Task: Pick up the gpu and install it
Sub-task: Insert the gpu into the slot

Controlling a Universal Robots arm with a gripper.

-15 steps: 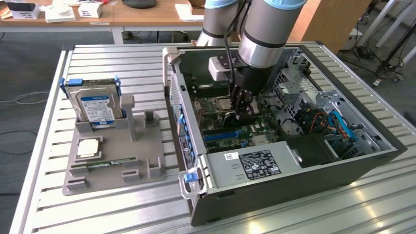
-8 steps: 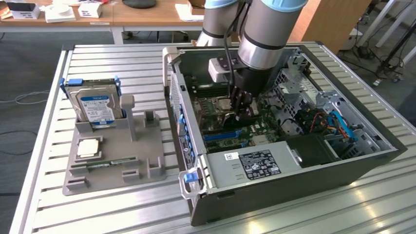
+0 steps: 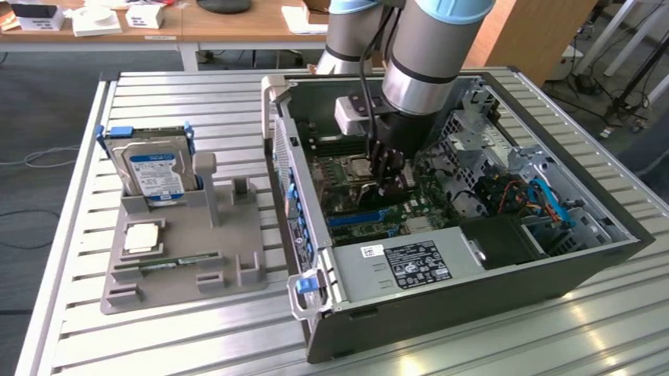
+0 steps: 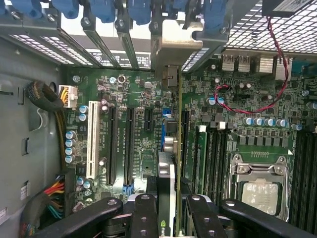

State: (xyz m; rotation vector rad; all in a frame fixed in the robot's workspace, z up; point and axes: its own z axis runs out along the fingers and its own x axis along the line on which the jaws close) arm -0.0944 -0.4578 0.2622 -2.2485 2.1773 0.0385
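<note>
Arm: the grey arm (image 3: 428, 47) reaches down from above into the open computer case (image 3: 544, 266), which lies on its side on the slatted metal worktop (image 3: 157, 345)
Claw: the claw (image 4: 169, 201) is low over the motherboard (image 4: 138, 99), near the middle of the case; its black fingers (image 4: 143, 213) are drawn in narrow and clamp the gpu from both flat sides
Gpu: the gpu (image 4: 167, 173) is held on edge between the fingers, so from the wrist it shows as a thin strip, with a dark green board edge, a grey ribbed block on one face and a small green logo close to the fingers
Gpu's far end: it runs toward the rear wall of the case, where a pale metal bracket (image 4: 173, 47) stands in line with the row of blue latches (image 4: 104, 10)
Gpu's place: it stands over the long expansion slots, between the black slots (image 4: 121, 144) and the processor socket (image 4: 260, 191); I cannot tell whether its lower edge is in a slot
Beside the case: toward the exterior view's left a grey holder (image 3: 225, 235) carries a hard drive (image 3: 155, 172) standing upright and a small green RAM stick (image 3: 172, 264) lying flat
</note>
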